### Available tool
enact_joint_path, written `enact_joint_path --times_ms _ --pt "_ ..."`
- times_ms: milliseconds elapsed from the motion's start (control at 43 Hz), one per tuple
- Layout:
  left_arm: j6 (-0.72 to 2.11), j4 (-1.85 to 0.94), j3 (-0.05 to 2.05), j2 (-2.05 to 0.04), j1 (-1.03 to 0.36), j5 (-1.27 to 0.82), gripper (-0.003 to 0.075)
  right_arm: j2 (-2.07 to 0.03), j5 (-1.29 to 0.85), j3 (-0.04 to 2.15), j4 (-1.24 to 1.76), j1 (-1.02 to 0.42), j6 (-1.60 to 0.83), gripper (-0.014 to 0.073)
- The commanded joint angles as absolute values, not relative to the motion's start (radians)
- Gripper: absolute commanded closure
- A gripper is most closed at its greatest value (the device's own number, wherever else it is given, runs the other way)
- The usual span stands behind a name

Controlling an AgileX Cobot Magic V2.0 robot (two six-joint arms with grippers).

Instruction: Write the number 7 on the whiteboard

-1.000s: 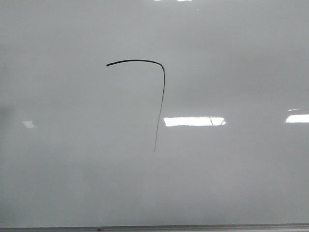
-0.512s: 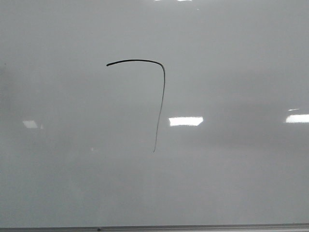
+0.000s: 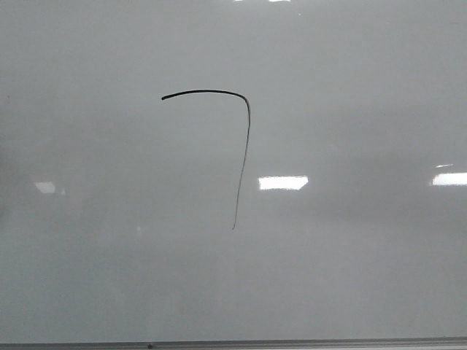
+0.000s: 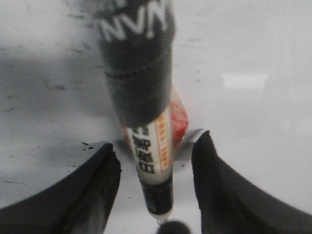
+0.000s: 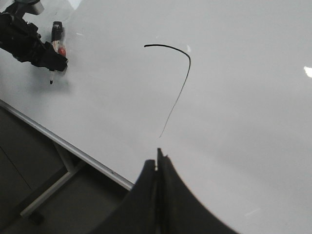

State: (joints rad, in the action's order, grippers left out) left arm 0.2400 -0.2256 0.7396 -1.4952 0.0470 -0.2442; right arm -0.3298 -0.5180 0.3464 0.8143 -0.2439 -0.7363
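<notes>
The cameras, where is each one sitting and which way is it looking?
Front view: faces the whiteboard and the number 7; no robot parts show.
Left wrist view: rides the left arm, looking close along a marker between the left gripper fingers.
Right wrist view: rides the right arm, over the closed right gripper, toward the board.
Front and right wrist views share the 7.

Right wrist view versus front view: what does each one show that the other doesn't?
Only the right wrist view shows the left gripper holding a marker over the whiteboard, tip pointing down at it, off to the side of the drawn line. It also shows the right gripper with its jaws together, and the board's metal stand below the near edge. Only the front view shows the bright glare patches on the board. Both show the number 7 and the board's frame edge.
</notes>
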Motion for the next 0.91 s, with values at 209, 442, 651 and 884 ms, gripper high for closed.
enact_joint_path --times_ms 209,442,651,884 --pt "0.230 -0.220 0.755 -1.359 0.042 -0.247 0.0281 -0.335 -0.468 0.371 0.851 -0.236 -0.733 0.0663" --pt "0.230 -0.233 0.611 -1.018 0.042 -0.177 0.0389 -0.335 -0.468 0.371 0.851 -0.236 -0.733 0.0663" --pt "0.230 -0.282 0.469 -0.696 0.042 -0.172 0.0503 -0.335 -0.468 0.371 0.851 -0.236 -0.733 0.0663" --pt "0.230 -0.282 0.385 -0.412 0.042 -0.216 0.0743 -0.335 -0.468 0.371 0.851 -0.236 -0.733 0.0663"
